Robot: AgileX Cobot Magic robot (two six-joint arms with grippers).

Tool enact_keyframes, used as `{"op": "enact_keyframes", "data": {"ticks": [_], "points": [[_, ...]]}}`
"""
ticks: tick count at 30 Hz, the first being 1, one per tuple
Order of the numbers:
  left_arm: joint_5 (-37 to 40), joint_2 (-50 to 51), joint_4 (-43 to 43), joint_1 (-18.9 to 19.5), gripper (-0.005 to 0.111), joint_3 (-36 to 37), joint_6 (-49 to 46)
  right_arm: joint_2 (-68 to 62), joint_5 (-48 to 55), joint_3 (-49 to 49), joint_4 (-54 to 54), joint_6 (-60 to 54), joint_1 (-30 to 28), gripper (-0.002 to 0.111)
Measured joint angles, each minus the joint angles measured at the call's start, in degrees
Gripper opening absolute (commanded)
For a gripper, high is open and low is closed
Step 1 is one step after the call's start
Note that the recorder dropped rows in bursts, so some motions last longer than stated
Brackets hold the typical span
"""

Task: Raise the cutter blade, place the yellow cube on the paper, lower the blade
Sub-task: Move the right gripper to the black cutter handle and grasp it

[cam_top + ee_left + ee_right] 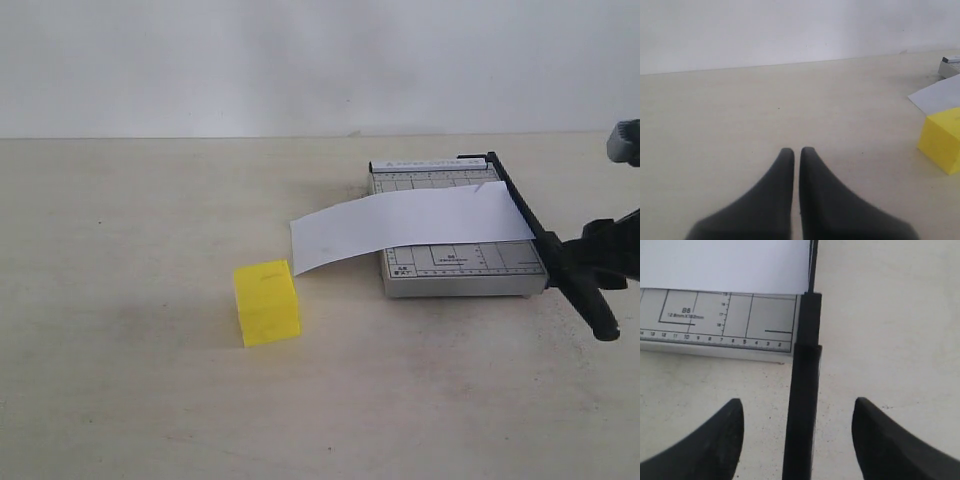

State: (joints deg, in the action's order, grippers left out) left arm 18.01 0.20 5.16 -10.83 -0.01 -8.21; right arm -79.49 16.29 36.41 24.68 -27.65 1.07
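Observation:
The cutter blade (pixel 545 245) lies lowered along the right edge of the grey cutter base (pixel 460 272), its thick handle (pixel 802 415) sticking out past the front. My right gripper (pixel 797 406) is open, with one finger on each side of that handle and a gap on both sides; it appears at the right edge of the exterior view (pixel 575 262). The paper (pixel 410 228) lies across the base, its left end overhanging towards the yellow cube (pixel 267 302) on the table. My left gripper (pixel 796 150) is shut and empty, with the yellow cube (pixel 942 145) off to one side.
Pale tabletop (pixel 130 250) spreads left of and in front of the cube. A white wall (pixel 300 60) stands behind the table. The base's printed grid and ruler (pixel 715 327) show beside the paper's edge (pixel 720 265).

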Motion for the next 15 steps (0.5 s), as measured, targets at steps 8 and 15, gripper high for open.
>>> {"op": "enact_keyframes", "data": {"ticks": [8, 15], "points": [[0.0, 0.0, 0.0, 0.0, 0.004, 0.0, 0.0, -7.0, -0.2, 0.0, 3.0, -0.4, 0.0, 0.059], [0.0, 0.0, 0.0, 0.0, 0.004, 0.0, 0.0, -8.5, -0.2, 0.0, 3.0, -0.6, 0.0, 0.029]]}}
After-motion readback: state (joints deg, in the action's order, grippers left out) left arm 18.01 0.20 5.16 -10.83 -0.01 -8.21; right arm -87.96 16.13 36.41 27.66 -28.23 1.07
